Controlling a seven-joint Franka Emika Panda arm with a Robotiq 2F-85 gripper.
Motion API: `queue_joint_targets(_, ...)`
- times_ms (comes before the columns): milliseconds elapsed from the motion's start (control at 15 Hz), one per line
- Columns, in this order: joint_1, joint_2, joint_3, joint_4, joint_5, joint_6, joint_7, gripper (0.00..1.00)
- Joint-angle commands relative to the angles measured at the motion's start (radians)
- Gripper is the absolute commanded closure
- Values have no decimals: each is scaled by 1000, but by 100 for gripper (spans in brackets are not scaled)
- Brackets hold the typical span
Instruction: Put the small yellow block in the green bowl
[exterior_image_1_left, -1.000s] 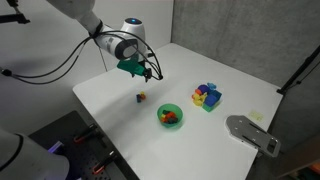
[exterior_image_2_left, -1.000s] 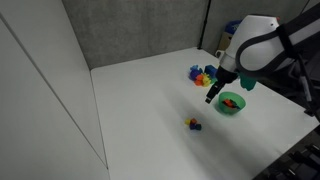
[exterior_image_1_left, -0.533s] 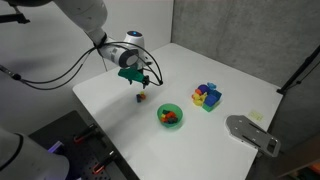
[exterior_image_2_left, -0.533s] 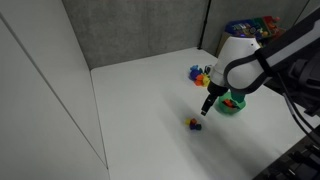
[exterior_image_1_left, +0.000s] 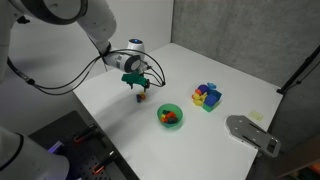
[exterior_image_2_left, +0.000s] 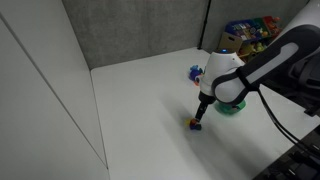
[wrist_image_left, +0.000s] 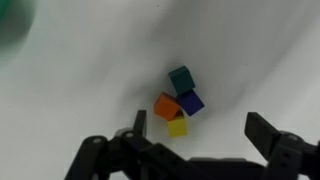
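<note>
The small yellow block (wrist_image_left: 177, 127) lies on the white table in a tight cluster with an orange, a dark blue and a teal block. My gripper (wrist_image_left: 195, 133) is open and hangs just above this cluster, with the yellow block between the fingers, nearer the left one. In both exterior views the gripper (exterior_image_1_left: 138, 92) (exterior_image_2_left: 198, 120) is low over the cluster, which shows only as a small spot (exterior_image_2_left: 191, 124). The green bowl (exterior_image_1_left: 170, 115) stands a short way off and holds something red-orange; in an exterior view the arm hides most of the bowl (exterior_image_2_left: 238, 107).
A multicoloured pile of bigger blocks (exterior_image_1_left: 207, 96) (exterior_image_2_left: 195, 72) lies beyond the bowl. A grey metal fixture (exterior_image_1_left: 252, 133) sits at one table corner. The white table (exterior_image_1_left: 240, 80) ends close behind the gripper in an exterior view. A grey wall stands behind.
The gripper has come down and moved from above the table toward the small block cluster, ending just over it. The blocks and bowl have not moved.
</note>
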Motion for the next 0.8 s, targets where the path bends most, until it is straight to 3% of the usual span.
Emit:
queue_joint_targets(0,36,90,-26,103,-50,-11,44,0)
queue_joint_targets(733,96,247,-62,275,-73,7,113,0)
